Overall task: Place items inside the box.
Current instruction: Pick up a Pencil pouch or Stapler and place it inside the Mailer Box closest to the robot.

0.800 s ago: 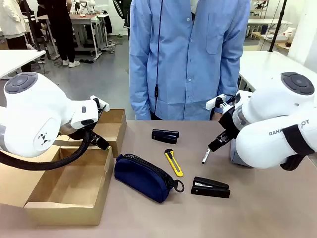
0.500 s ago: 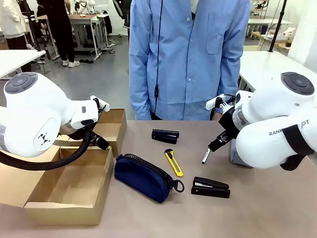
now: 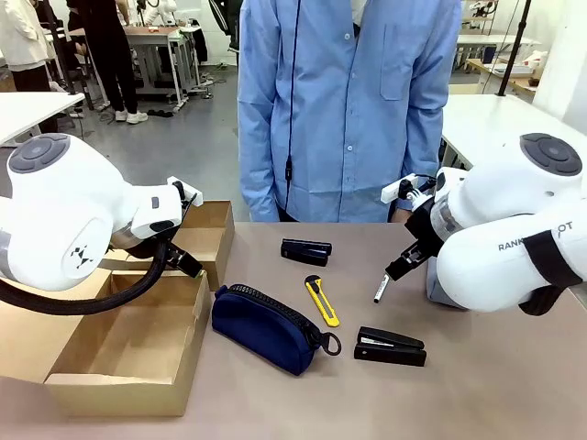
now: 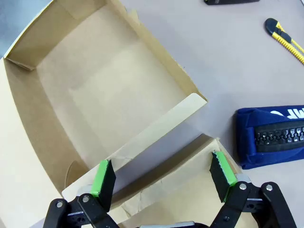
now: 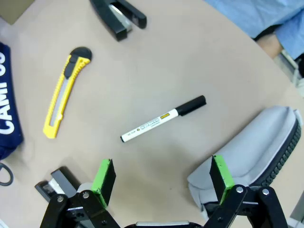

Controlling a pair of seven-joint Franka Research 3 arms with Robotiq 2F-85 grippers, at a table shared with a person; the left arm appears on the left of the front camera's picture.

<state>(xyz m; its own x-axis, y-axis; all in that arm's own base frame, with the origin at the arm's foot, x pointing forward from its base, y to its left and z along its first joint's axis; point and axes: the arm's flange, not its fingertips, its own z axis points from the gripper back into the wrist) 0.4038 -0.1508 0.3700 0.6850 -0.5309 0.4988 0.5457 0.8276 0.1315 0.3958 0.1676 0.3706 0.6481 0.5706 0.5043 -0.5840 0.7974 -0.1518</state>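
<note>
Table: matte brown top (image 3: 477, 394), smooth, with the items spread across the middle.
Box: plain tan cardboard (image 3: 119, 396), long, lid flap folded out to the left. It sits at the near left, open and with nothing in it. A shorter cardboard box (image 3: 209, 229) stands just beyond it.
Pouch: navy fabric (image 3: 266, 328), soft oblong, black zip along the top, ring pull at its right end. It lies just right of the box.
Knife: yellow plastic utility knife (image 3: 322, 302) with a black slider, right of the pouch's far end.
Staplers: both black. One (image 3: 305, 251) is far centre, the other (image 3: 390, 346) near and to the right.
Marker: white barrel, black cap (image 5: 161, 119), flat on the table.
Grey pouch: padded, rounded (image 5: 251, 152), right of the marker.
My left gripper: (image 4: 164, 175) ridged green pads spread wide, nothing between them, hanging over the cardboard edges where the two boxes meet.
My right gripper: (image 5: 161, 178) jaws fully apart and empty, above the table, with the marker lying beyond the fingertips.
Writing: white "CAMPUS" on the pouch, seen in the right wrist view. The marker's label is too small to read. "RANK" shows on my right arm (image 3: 514, 238).
Person: light blue buttoned shirt (image 3: 348, 110), standing at the far edge.
</note>
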